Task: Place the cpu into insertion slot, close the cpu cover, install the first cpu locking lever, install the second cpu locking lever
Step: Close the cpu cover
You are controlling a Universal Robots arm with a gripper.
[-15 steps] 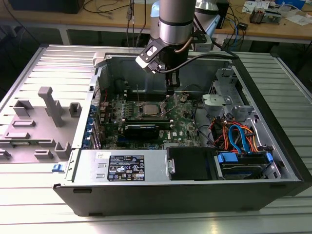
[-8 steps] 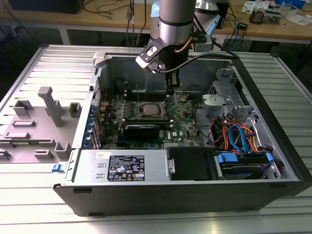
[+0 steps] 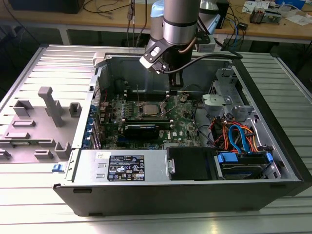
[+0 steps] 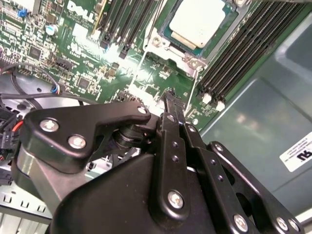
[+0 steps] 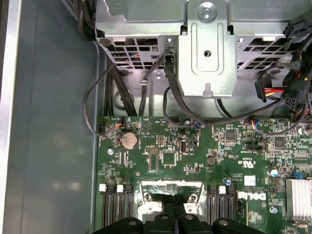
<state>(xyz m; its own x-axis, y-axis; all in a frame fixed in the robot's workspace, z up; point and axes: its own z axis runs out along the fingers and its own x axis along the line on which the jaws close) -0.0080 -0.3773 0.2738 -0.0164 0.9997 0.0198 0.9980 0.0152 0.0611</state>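
Silver-grey and dull on top, the cpu (image 3: 147, 109) was sitting flat in its socket, roughly mid-board on the green motherboard (image 3: 187, 124) inside the opened computer case (image 3: 161, 200). In the second wrist view the cpu cover (image 4: 163, 45) looked to be open, thin silver frame swung out away from the chip toward the gripper and the chip's metal top showing uncovered. A thin metal rod (image 4: 195, 92) ran out from the socket's corner toward the fingertips. Honestly couldn't tell if it was latched or loose.

The arm came in from above, and the gripper (image 3: 174, 91) hung low over the board just to the exterior view's right of the socket, close to it but not over the chip. Its black fingers (image 5: 163, 220) were pressed together side by side, with no gap I could make out and nothing pinched between them. Whether the tips were actually touching the board, no idea from where I stood.

Other stuff around: rows of black memory slots (image 4: 243, 48) on either side of the socket, a long black card (image 3: 141, 129) lying just in front of it in the exterior view, and a coin battery (image 5: 128, 140) near the board's edge. The silver power supply (image 3: 122, 168) sat along the case's near wall, with a drive and its blue cables (image 3: 239, 139) toward the exterior view's right. The whole case lay on a ribbed metal table (image 3: 29, 214), with some grey plastic fixtures (image 3: 46, 112) off to the exterior view's left
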